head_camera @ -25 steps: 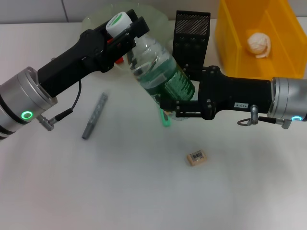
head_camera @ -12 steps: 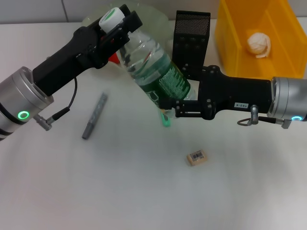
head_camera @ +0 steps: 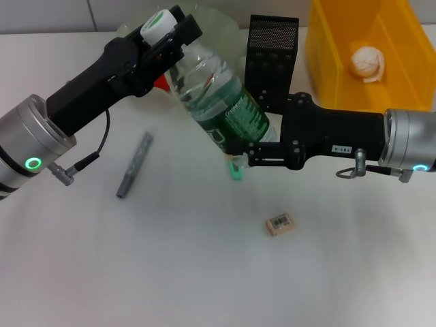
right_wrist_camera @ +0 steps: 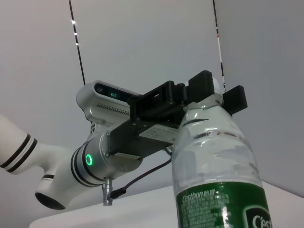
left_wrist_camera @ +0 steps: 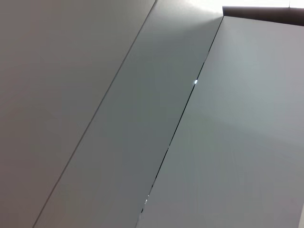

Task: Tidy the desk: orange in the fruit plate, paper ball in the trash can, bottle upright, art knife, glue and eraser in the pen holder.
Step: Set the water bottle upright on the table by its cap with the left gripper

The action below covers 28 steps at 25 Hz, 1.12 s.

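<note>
The clear bottle (head_camera: 218, 102) with a green label and white cap leans over the desk, cap toward the back left. My left gripper (head_camera: 174, 30) is shut on its neck, and it shows again (right_wrist_camera: 199, 92) above the bottle (right_wrist_camera: 218, 161) in the right wrist view. At the bottle's lower end my right gripper (head_camera: 240, 148) is shut on it. The green glue (head_camera: 236, 168) lies just under that gripper. Also on the desk are the grey art knife (head_camera: 134, 164) and the eraser (head_camera: 280, 224). The paper ball (head_camera: 367, 63) lies in the yellow trash can (head_camera: 327, 61). The black mesh pen holder (head_camera: 271, 48) stands behind the bottle.
The pale green fruit plate (head_camera: 133, 28) sits at the back left, mostly hidden by my left arm; a bit of orange-red (head_camera: 161, 82) shows there. The left wrist view shows only grey panels. Open desk lies toward the front.
The left gripper has swung the bottle's cap up and to the left, so the bottle stands a little steeper. The right gripper has stayed at the bottle's lower end.
</note>
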Each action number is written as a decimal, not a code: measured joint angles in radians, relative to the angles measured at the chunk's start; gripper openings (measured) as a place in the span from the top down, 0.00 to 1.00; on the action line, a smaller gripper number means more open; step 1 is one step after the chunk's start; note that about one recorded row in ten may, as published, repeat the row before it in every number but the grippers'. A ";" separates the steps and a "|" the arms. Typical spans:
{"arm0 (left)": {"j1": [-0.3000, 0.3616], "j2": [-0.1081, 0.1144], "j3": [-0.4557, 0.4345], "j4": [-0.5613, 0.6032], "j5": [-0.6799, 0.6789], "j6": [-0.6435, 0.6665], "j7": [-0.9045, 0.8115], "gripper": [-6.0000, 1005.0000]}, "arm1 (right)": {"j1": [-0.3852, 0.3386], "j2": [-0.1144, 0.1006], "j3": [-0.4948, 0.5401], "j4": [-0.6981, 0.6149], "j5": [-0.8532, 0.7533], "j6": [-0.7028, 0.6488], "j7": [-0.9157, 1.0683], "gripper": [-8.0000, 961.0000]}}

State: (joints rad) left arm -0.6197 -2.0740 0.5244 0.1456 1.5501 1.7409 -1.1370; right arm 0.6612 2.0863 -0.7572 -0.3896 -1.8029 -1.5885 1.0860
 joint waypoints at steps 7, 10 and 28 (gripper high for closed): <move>-0.002 0.000 0.002 0.000 0.000 0.000 -0.002 0.56 | 0.000 0.000 -0.020 0.000 0.002 0.001 -0.001 0.20; -0.002 0.000 0.001 0.000 0.000 0.000 -0.003 0.56 | 0.000 0.000 -0.025 0.000 0.002 0.002 -0.002 0.20; -0.002 0.002 -0.001 0.002 0.001 -0.006 -0.004 0.56 | -0.009 0.000 -0.026 0.002 0.014 0.032 -0.005 0.20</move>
State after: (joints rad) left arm -0.6221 -2.0724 0.5231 0.1475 1.5512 1.7346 -1.1411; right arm 0.6518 2.0863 -0.7835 -0.3880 -1.7885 -1.5562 1.0814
